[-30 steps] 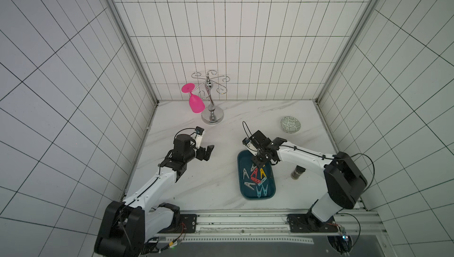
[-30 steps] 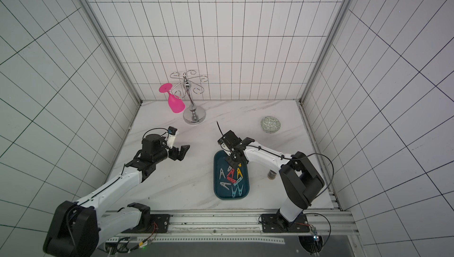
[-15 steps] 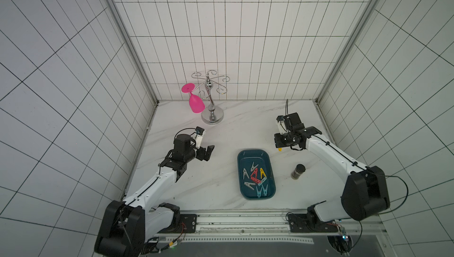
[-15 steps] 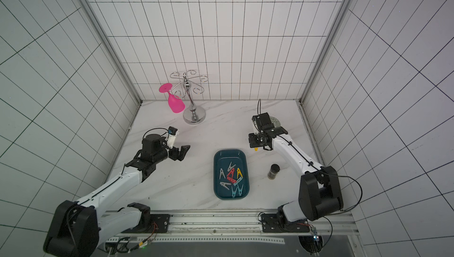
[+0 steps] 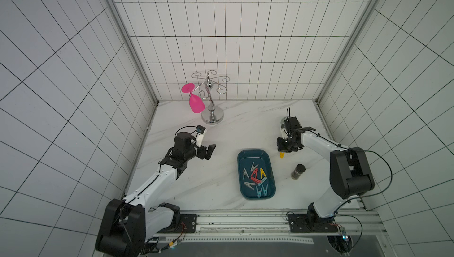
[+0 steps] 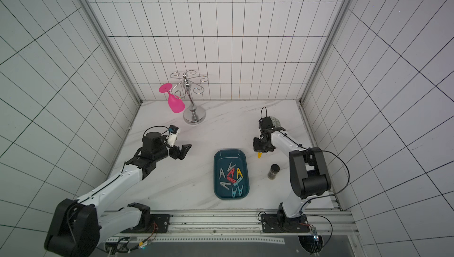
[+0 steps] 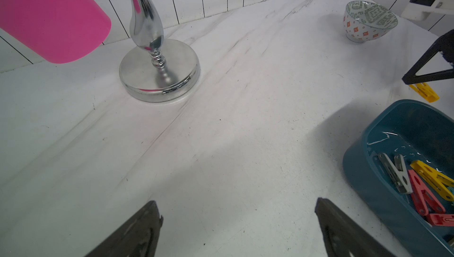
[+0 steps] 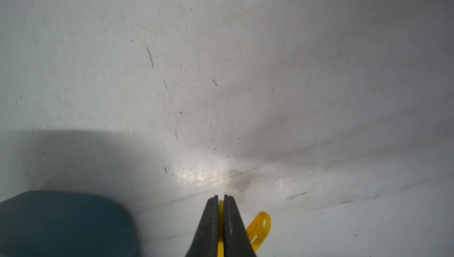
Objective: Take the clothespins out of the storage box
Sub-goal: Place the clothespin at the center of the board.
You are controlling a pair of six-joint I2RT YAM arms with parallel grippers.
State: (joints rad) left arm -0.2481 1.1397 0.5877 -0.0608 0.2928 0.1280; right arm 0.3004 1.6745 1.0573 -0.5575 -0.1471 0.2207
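Clothespin [image 8: 259, 226], a yellow one, is pinched tight in the right gripper [image 8: 220, 198], low over the table [image 5: 221, 125] just off the box's [image 5: 254, 150] far right corner. The left gripper [image 7: 237, 209] hangs spread wide, well left of it. Inside the box, A-shaped pins [image 5: 255, 177] lie jumbled flat: grey, red, yellow and light blue.

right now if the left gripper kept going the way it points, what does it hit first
Probably the bare marble tabletop: the open left gripper aims down a free lane between the chrome stand's base and the patterned bowl. The storage box lies off to one side. Depth is unclear.
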